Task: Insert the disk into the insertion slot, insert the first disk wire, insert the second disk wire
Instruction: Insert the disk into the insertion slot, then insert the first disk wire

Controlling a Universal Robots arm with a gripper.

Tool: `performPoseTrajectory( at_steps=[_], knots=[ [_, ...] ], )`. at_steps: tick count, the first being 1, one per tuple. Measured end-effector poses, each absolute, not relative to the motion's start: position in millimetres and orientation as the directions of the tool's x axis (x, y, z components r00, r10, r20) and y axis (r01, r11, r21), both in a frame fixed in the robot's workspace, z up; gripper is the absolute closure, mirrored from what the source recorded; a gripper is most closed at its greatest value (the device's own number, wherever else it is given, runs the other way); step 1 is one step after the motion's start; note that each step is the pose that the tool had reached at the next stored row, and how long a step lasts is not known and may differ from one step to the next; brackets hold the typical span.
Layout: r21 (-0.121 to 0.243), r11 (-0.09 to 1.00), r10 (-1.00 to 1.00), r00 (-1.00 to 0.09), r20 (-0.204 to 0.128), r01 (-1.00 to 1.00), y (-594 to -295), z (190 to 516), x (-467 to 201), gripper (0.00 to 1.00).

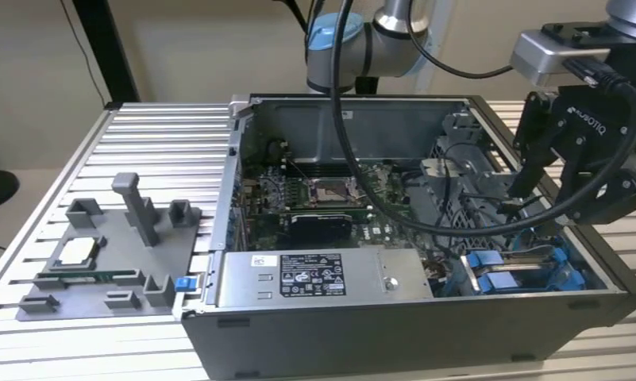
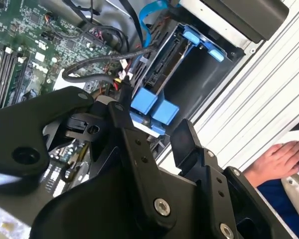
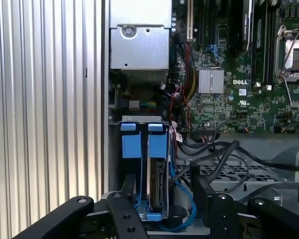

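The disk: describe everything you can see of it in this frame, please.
The disk is a thin silver-grey metal slab in a bright blue plastic carrier, seen edge-on and seated in the insertion slot. Its dark connector edge shows in both wrist views. The open gripper is above it, with no visible contact. A blue cable runs close by; whether anything is plugged in cannot be told.

In the exterior view the end effector's (image 1: pixel 545 202) tips cannot be made out behind a black cable (image 1: pixel 445 228) inside the case (image 1: pixel 614 278). The arm (image 1: pixel 402 32) is cut by the picture's top edge. In the first wrist view the disk's (image 3: pixel 158 186) near end hides behind the end effector's body, and its connectors cannot be told. In the second wrist view a hand (image 2: pixel 279 159) is cut by the edge.
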State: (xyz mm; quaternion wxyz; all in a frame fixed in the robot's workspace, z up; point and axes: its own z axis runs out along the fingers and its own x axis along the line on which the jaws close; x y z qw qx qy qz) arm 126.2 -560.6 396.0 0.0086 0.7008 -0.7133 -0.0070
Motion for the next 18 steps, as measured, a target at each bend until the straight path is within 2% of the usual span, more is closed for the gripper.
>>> performPoseTrajectory(
  at_steps=[7,14,18],
  knots=[
    [0.022,0.019,-1.0,-0.019,-0.001,-1.0,-554,392,124,0.0],
    [0.023,0.019,-0.999,-0.02,-0.042,-1.0,-553,388,124,0.0],
    [0.023,0.019,-0.999,-0.021,-0.05,-1.0,-553,386,123,0.0]
  ],
)
